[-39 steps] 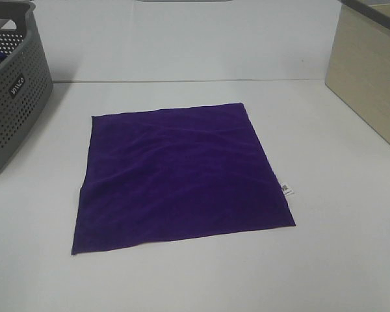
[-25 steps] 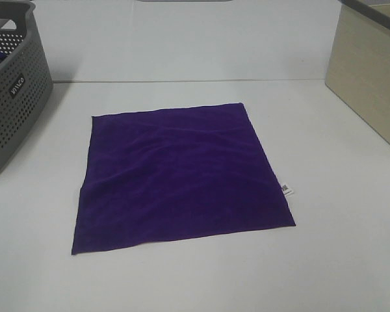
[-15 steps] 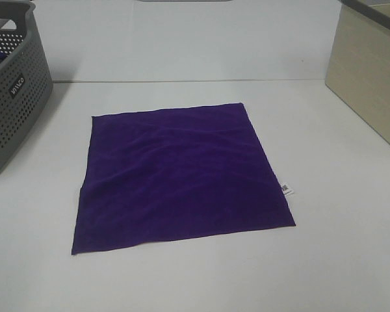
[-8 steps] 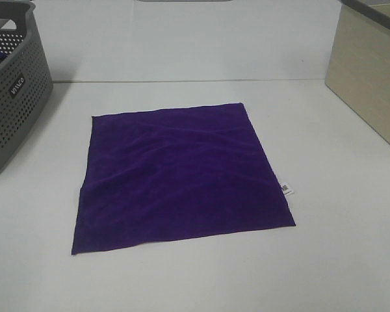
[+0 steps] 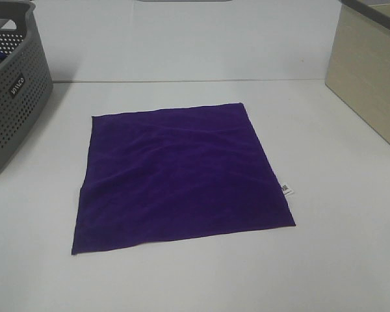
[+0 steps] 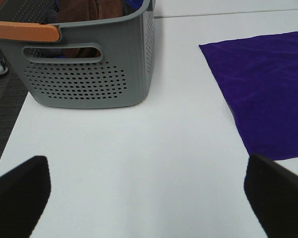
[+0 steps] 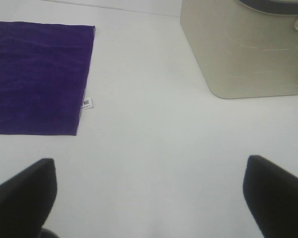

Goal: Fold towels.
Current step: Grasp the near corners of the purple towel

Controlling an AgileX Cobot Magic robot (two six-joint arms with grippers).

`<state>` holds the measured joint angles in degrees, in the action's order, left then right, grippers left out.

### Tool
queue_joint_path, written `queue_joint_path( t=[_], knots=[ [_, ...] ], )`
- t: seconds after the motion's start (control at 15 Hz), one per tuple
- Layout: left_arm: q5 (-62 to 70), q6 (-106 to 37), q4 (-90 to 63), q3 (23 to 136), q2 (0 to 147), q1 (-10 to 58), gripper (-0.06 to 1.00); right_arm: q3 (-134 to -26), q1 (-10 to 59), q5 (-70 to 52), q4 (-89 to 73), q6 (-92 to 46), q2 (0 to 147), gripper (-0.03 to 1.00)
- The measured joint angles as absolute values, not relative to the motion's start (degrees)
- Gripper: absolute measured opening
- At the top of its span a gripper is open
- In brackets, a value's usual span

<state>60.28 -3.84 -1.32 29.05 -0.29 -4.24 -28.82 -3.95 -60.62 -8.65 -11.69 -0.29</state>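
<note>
In the high view, the towel is lying spread flat in the middle of the counter. It is showing a few shallow ripples, and its tag is sticking out from the right edge. The basket is standing at the far left and a beige bin at the far right, both well apart from the cloth. Neither hand is showing here, so the first fold is judged to be not yet begun.

In the left wrist view, the left hand is hanging over bare counter with its jaws spread wide and nothing between them. The towel's left edge is lying to its right and the basket is beyond it on the left. This hand should probably be heading for the near left corner, coming in low and pinching only the cloth rather than scraping the counter.

In the right wrist view, the right hand is likewise gaping and empty over bare counter. It is sitting right of the towel, with the tag just inside its reach and the bin beyond. It should likely be taking the near right corner. A clean fold is calling for both corners rising together and travelling level to the far edge. The edges need to be meeting squarely, so the soft cloth is not bunching or skewing.
</note>
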Motion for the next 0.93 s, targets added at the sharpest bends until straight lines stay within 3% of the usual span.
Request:
queue_joint_path(
  t=[0.67, 0.93],
  knots=[
    [60.28, -3.95, -1.32, 29.05, -0.29, -4.24, 0.99, -28.88, -3.95, -60.62, -10.08, -11.34, 0.23, 0.99],
    [64.29, -3.90, -1.60, 32.43, 11.40, -4.24, 0.99, -34.84, -3.95, -63.83, -15.36, -7.96, 15.64, 0.99]
  ],
)
